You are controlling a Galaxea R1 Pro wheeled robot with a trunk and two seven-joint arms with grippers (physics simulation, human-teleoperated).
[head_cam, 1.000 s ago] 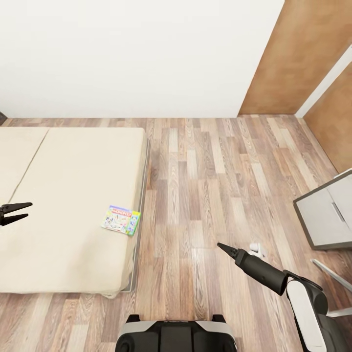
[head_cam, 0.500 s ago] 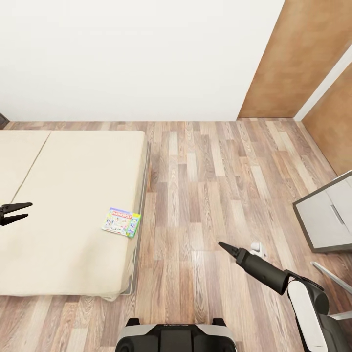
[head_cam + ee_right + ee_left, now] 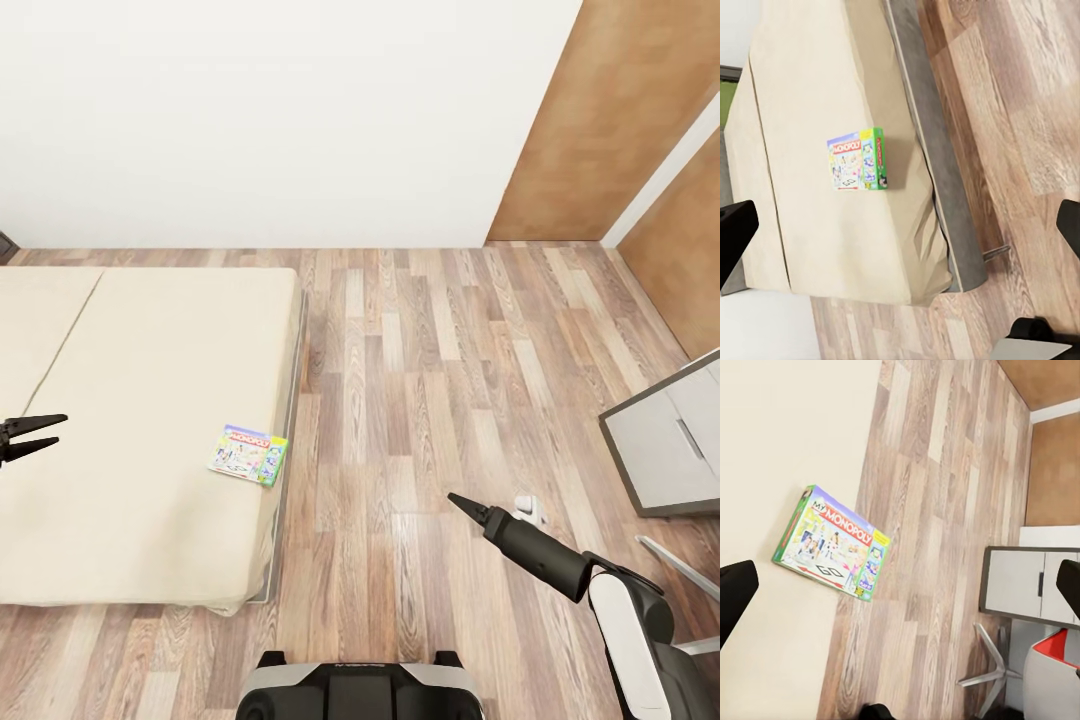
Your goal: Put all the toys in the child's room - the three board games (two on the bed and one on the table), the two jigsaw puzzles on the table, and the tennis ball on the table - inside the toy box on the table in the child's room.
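The Monopoly box lies flat near the bed's floor-side edge, between both empty, spread-fingered grippers, nearer the left gripper than the right gripper over the floor.

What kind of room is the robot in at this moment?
Most likely a bedroom, perhaps a child's: a low bed with a plain beige mattress, a Monopoly box lying near its edge, and a wood-plank floor beside a white wall.

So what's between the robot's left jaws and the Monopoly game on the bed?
Just bare beige mattress, seen in the head view, between the left gripper and the green-and-white Monopoly box.
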